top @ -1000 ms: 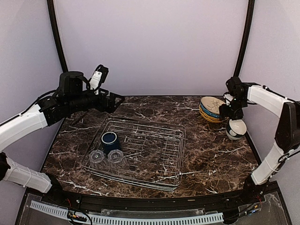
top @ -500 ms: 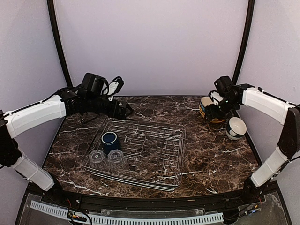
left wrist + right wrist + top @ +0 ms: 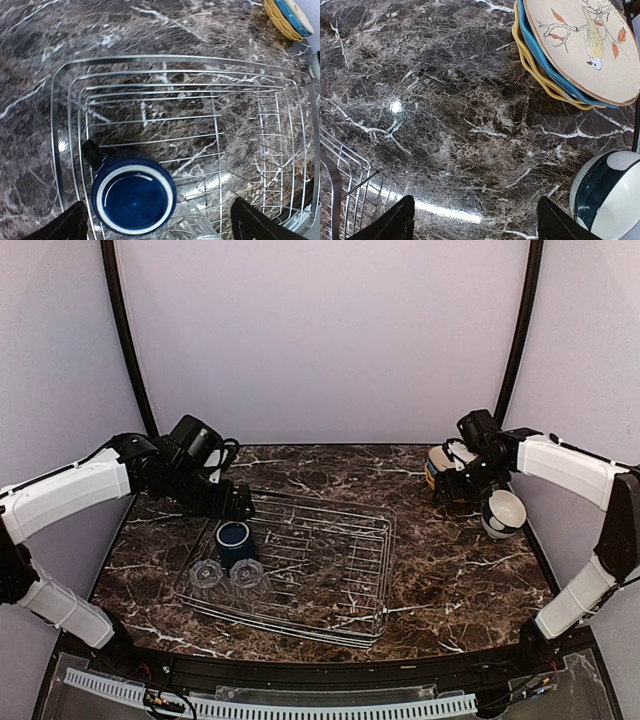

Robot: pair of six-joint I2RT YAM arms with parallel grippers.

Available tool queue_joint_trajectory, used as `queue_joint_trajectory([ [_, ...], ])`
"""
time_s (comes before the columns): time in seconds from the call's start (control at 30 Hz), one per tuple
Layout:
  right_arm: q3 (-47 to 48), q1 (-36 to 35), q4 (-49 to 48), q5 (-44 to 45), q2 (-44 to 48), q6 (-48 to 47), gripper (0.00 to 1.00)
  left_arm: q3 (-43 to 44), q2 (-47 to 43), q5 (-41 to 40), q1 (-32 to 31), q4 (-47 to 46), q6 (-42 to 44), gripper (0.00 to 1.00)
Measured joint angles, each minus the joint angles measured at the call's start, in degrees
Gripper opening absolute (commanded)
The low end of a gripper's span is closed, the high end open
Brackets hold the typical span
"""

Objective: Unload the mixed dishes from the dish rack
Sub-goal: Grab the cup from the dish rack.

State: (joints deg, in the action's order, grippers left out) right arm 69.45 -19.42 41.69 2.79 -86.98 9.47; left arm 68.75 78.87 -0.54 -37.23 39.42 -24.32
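The dish rack lies mid-table, a low silver wire tray. At its left end stands a dark blue mug, mouth up, with two clear glasses just in front of it. My left gripper hovers open above the mug, fingers wide on either side and touching nothing. A stack of plates, a bird-painted cream one on blue and yellow rims, sits at the back right, and a teal and white bowl lies beside it. My right gripper is open over bare marble by the stack.
The rack's middle and right end hold nothing. One rack corner shows at the left of the right wrist view. The bowl lies close to the table's right edge. Flat walls close in the back and sides.
My left arm has swung down and forward to hang over the mug. The right gripper has drawn away from the bowl toward the plates, and its fingers have spread wider.
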Motion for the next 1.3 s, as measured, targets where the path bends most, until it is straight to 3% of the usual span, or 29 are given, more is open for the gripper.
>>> queue_joint_trajectory([
  [0.2,-2.08,0.00,-1.90,-0.55,0.26,-0.42,0.82,0.09,1.46,-4.94,-3.21,6.36,-7.06,0.99],
  [0.4,-3.28,0.00,-2.25,-0.61,1.05,-0.63,0.82,2.36,8.79,-10.62,-7.26,11.10,-11.19,0.99],
  [0.93,-3.43,0.00,-2.38,-0.68,2.99,-0.83,0.82,2.56,15.04,-14.88,-7.74,12.57,-12.00,0.99],
  [1.3,-5.14,0.00,-2.75,-0.74,2.99,-0.79,0.82,2.58,16.17,-12.26,-5.49,8.66,-10.05,0.83],
])
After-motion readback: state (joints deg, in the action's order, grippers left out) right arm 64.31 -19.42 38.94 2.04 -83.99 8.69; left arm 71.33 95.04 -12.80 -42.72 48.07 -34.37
